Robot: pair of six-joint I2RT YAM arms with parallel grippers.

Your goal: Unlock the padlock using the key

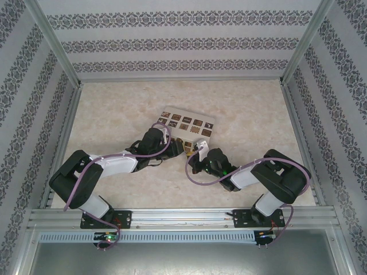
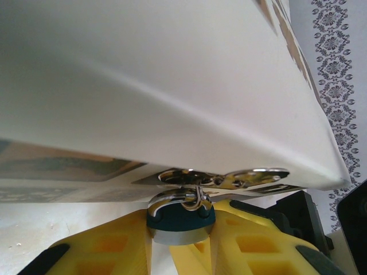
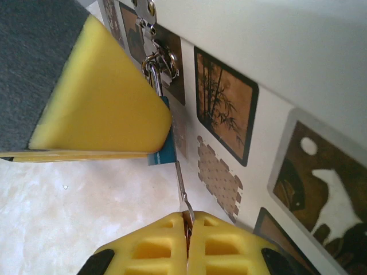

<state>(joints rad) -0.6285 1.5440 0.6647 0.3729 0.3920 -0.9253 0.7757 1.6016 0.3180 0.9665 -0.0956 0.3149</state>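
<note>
Overall light: bright, even and diffuse, coming from above; no hard shadows.
Bench (image 1: 114,109): faint soft shadows just under the arms, toward its near edge.
Left wrist view: box (image 2: 172,86) face washed pale and blurred; glare on the silver hasp (image 2: 229,177); padlock (image 2: 180,220) fairly sharp.
Right wrist view: big yellow pad (image 3: 97,97) out of focus; key (image 3: 182,189) and box prints crisp.

In the left wrist view the padlock (image 2: 180,220) sits sunk between the left hand's (image 2: 180,243) yellow fingers (image 2: 114,252), its lower body hidden. The cream box (image 2: 172,103) above it is blurred and cut off by the frame. In the right wrist view one of those fingers covers most of the padlock. The key's (image 3: 181,183) head is buried in the right hand (image 3: 188,226), and its tip possibly enters the keyhole, which is out of sight. From above, both are too small to tell.
</note>
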